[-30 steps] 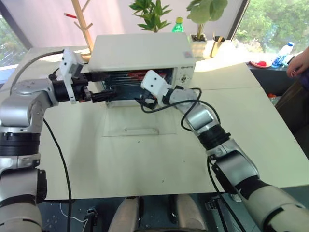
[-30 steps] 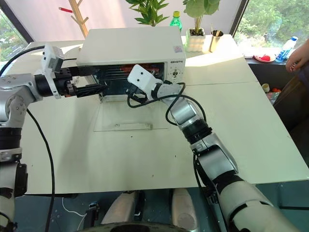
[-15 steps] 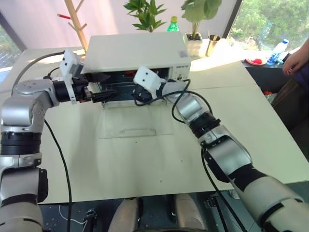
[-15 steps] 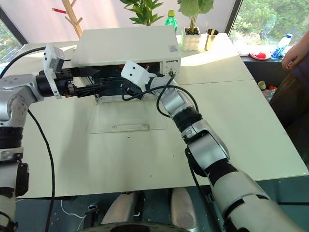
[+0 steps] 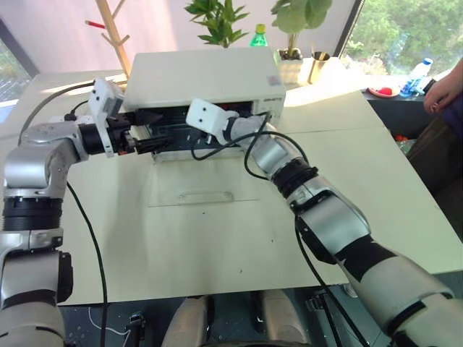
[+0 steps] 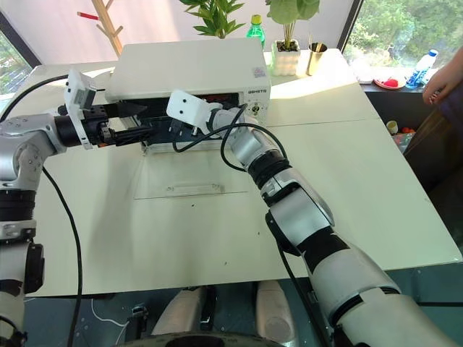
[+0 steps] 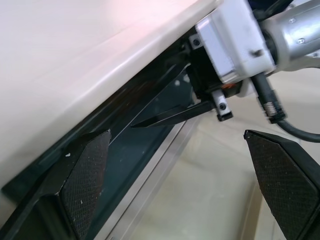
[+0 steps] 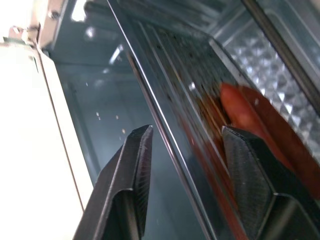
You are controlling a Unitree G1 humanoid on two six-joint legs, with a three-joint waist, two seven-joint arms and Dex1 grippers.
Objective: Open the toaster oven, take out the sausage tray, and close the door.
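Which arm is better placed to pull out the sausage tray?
The right. The right gripper already straddles the sausage tray rim inside the toaster oven, one finger on each side. The left gripper hangs open at the opening's left edge.

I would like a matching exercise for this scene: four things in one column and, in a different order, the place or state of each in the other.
Things:
1. door
2. sausage tray
3. green bottle
4. left gripper

Places or states:
A. standing behind the toaster oven
B. inside the toaster oven
C. lying open, flat over the table
D. open, at the left end of the oven's mouth

Pairs: 1-C, 2-B, 3-A, 4-D
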